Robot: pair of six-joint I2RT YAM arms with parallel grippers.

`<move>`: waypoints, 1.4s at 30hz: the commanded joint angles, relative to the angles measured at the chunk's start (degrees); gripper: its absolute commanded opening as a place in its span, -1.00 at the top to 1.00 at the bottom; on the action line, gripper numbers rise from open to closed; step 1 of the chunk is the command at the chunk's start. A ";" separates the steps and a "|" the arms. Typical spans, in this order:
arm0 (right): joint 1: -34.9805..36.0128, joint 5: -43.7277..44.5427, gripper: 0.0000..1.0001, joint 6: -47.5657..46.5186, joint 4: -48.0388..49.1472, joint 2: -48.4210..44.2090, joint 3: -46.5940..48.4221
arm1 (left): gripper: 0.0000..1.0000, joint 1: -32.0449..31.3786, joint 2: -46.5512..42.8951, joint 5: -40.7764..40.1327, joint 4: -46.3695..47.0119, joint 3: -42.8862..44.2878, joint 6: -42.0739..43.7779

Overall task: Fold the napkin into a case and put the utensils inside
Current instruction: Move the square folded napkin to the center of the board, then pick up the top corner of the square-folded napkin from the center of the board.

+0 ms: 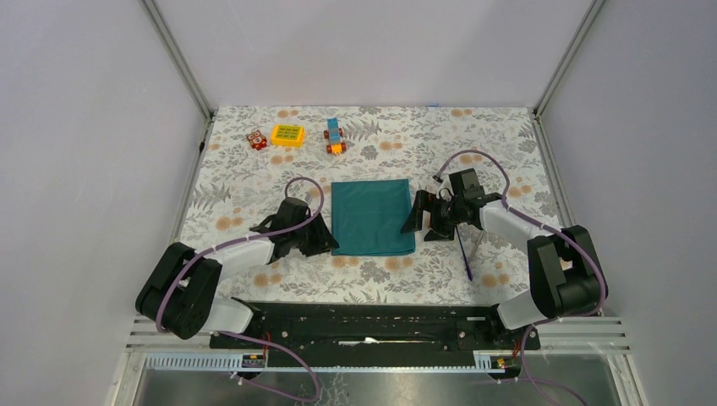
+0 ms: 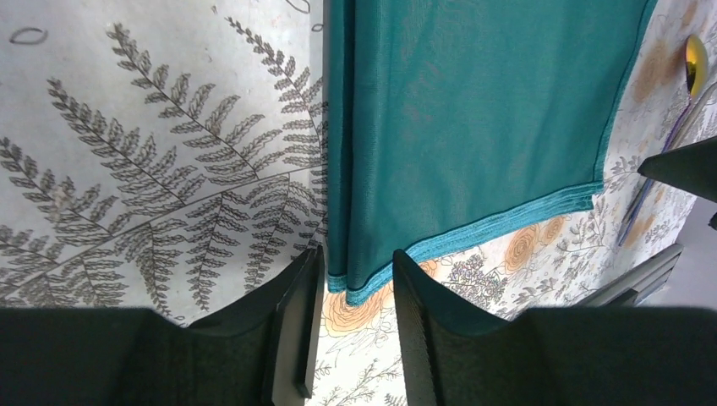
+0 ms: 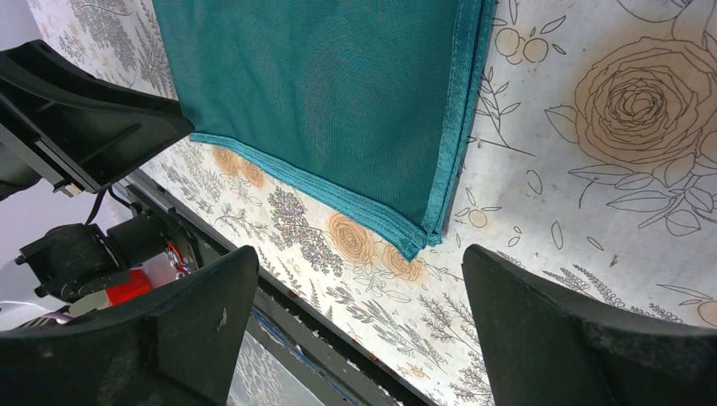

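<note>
the left jaws are partly spread, their two dark fingers (image 2: 296, 330) standing low over the desk (image 1: 507, 144) with a narrow gap between them; the near left corner of the napkin (image 1: 372, 217) sits right at the mouth of that gap, and the patterned desk cover shows between the fingers, so the cloth does not look pinched. the right jaws are spread wide, with the near right corner of the napkin lying under the open space between their fingers (image 3: 541, 330), not touched. the napkin is a dark teal cloth folded into a flat, layered rectangle, lying in the middle of the desk between the two arms, its hemmed edges stacked along the right side. the utensils lie on the desk just right of the napkin, by the right arm (image 1: 516, 224): a spoon (image 2: 695, 61) with a golden head and purple handle, and a slim silvery piece (image 2: 689, 127) close beside it. well beyond the napkin, near the far left edge of the desk, sit three small toys: a red block (image 1: 257, 139), a yellow block (image 1: 287, 135), and a blue and orange block stack (image 1: 335, 137).
</note>
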 commanded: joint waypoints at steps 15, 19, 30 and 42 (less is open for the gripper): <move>-0.08 5.73 -0.76 -2.35 -1.63 -1.04 -0.27 | 0.52 -12.11 -2.80 -5.24 -1.65 -2.78 -8.77; -0.60 5.87 -0.64 -2.41 -2.00 -1.03 -0.04 | 0.51 -16.73 -4.26 -6.85 -0.92 -3.55 -13.23; -4.03 0.05 -0.33 -2.35 1.08 2.00 -1.35 | -0.17 -17.36 -12.29 -8.38 -12.92 1.76 -10.84; -4.07 -0.75 -0.28 -3.52 2.47 3.73 -2.73 | -0.18 -16.67 -0.48 1.57 -0.17 8.83 -11.05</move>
